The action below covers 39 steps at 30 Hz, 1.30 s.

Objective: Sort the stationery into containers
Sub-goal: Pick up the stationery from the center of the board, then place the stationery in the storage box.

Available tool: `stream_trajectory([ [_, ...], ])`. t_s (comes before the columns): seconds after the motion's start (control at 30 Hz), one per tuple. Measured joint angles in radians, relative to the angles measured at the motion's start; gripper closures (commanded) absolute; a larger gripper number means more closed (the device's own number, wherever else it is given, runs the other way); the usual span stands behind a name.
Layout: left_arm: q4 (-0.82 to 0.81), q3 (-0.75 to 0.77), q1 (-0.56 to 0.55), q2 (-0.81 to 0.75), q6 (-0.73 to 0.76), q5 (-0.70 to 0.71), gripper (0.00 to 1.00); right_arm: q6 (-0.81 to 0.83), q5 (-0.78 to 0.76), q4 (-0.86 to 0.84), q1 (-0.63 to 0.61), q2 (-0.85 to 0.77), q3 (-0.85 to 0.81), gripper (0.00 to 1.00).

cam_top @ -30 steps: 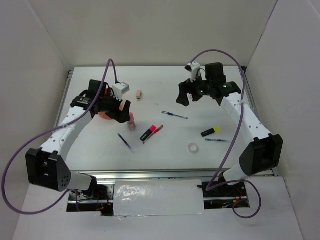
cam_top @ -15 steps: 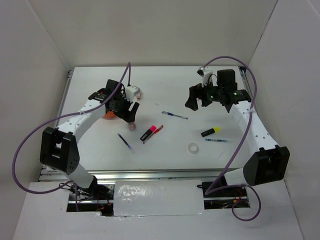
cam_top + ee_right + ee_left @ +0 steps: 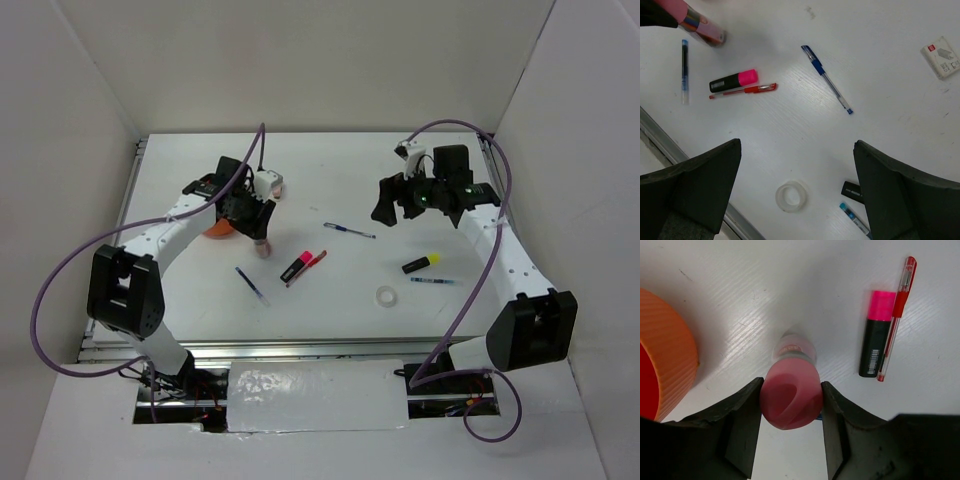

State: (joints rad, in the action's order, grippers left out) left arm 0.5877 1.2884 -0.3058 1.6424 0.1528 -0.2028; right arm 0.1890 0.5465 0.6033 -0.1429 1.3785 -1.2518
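Note:
The glue stick [image 3: 790,395] stands upright on the table beside the orange tub [image 3: 670,355], its pink cap up. My left gripper [image 3: 791,407] is shut on that cap, with a finger pressed against each side. From above, the left gripper [image 3: 258,232] sits over the glue stick [image 3: 262,248], right of the tub [image 3: 215,229]. A pink highlighter [image 3: 876,335] and a red pen [image 3: 895,320] lie side by side nearby. My right gripper [image 3: 392,200] hangs open and empty high over the table, behind the tape ring [image 3: 791,196].
Loose on the table are a blue pen [image 3: 252,285], another blue pen [image 3: 350,231], a yellow-black highlighter [image 3: 422,263], a third blue pen [image 3: 432,281] and the tape ring [image 3: 386,296]. A small white eraser [image 3: 941,50] lies farther back. White walls enclose the table.
My left gripper came down to the glue stick and closed on its cap. The right arm shifted slightly right and stayed open.

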Motion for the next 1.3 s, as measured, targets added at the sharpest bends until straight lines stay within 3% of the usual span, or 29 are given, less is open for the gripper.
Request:
stream_trajectory([
  [0.1,0.011,0.016,0.0,0.003,0.0,-0.001,0.71,-0.004,0.0,-0.004,0.001,0.0,0.008,0.02],
  [0.3,0.114,0.149,0.029,0.002,0.004,-0.024,0.71,-0.009,0.0,-0.005,0.005,-0.01,0.038,0.02],
  [0.57,0.237,0.502,0.238,-0.017,0.031,-0.051,0.72,-0.009,0.004,-0.008,0.038,-0.034,0.082,0.02],
  [0.9,0.262,0.518,0.443,-0.005,0.024,-0.027,0.72,-0.009,0.011,-0.011,0.052,-0.053,0.121,0.02],
  [1.3,0.277,0.518,0.452,0.039,0.024,-0.058,0.71,-0.009,0.016,-0.013,0.058,-0.061,0.134,0.02],
])
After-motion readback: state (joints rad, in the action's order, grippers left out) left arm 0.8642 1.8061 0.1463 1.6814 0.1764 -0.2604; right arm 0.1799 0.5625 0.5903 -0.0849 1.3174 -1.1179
